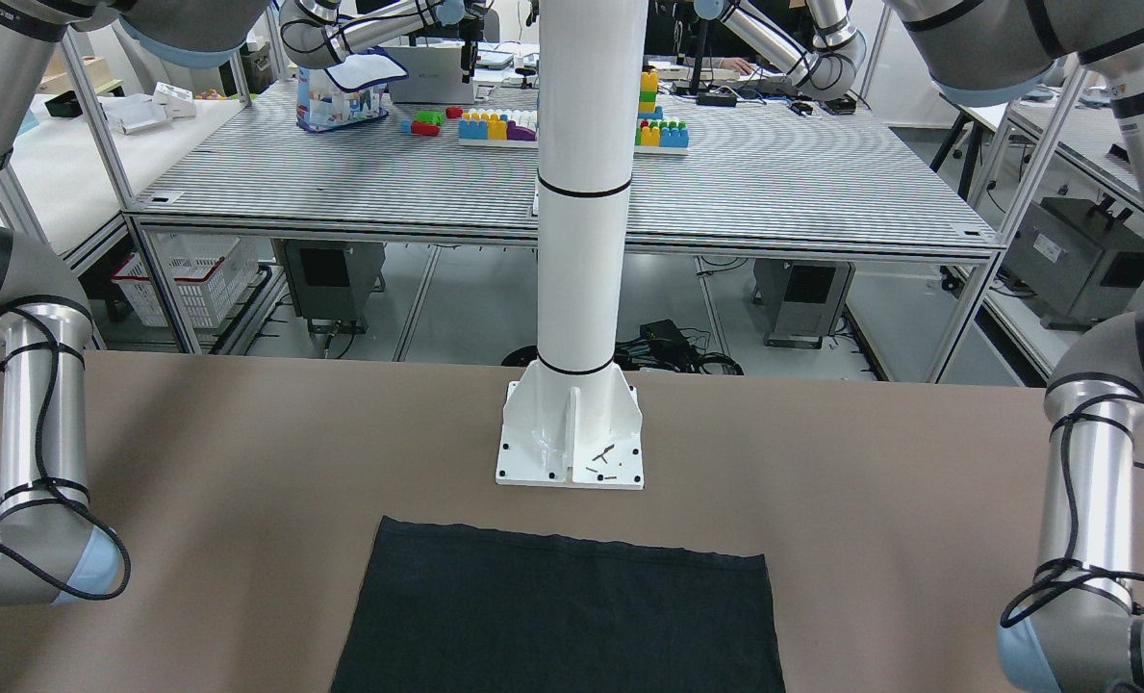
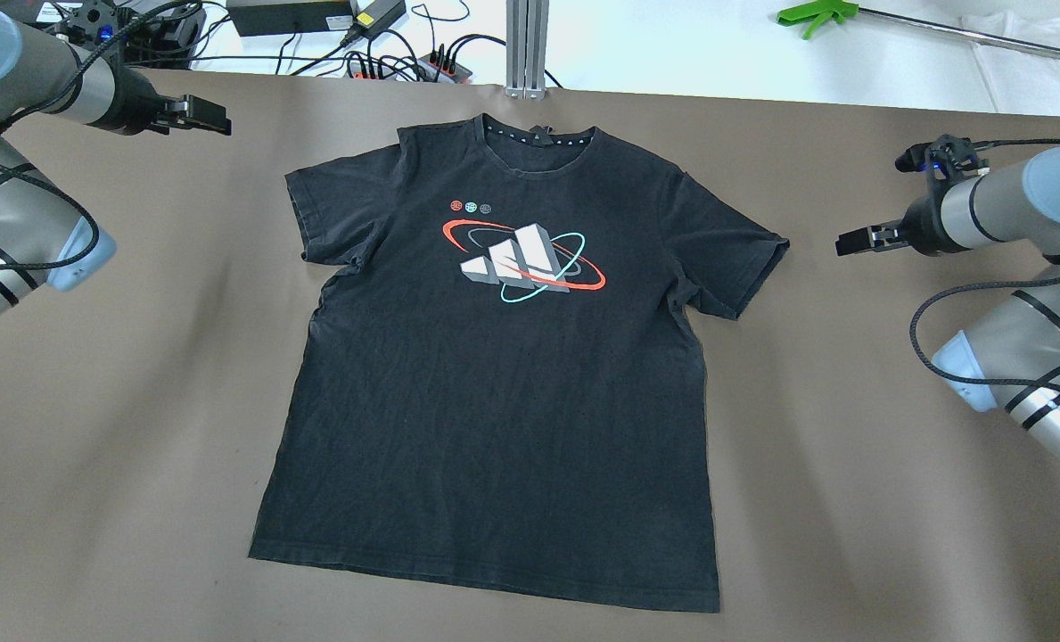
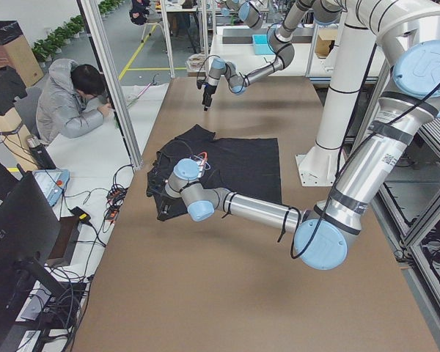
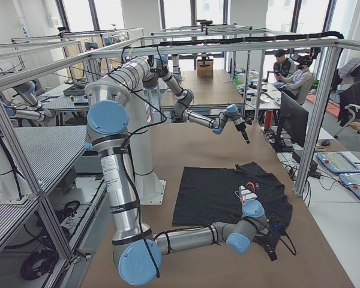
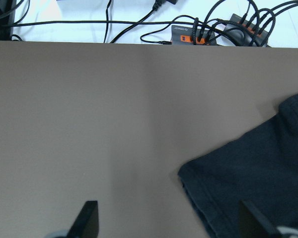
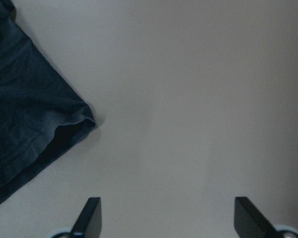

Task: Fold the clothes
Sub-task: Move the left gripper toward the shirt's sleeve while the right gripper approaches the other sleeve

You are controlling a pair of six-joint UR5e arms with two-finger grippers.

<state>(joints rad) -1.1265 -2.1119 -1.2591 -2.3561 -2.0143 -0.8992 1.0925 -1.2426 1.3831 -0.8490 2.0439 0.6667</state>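
The clothes are one black T-shirt [image 2: 494, 401] with a white, red and teal chest print. It lies flat and face up in the middle of the brown table, collar at the far edge. In the front-facing view only its hem end [image 1: 552, 616] shows. My left gripper [image 2: 225, 122] hovers open beyond the shirt's left sleeve [image 5: 253, 173], apart from it. On the other side my right gripper [image 2: 842, 242] hangs open just outside the right sleeve [image 6: 25, 114]. Neither gripper [image 5: 169, 218] [image 6: 169, 213] holds anything.
A white post on a base plate [image 1: 570, 433] stands by the shirt's hem. Cables and a power strip [image 2: 405, 62] lie past the table's far edge, with a green tool [image 2: 815, 13] further right. A person [image 3: 73, 103] sits at a desk beyond that edge.
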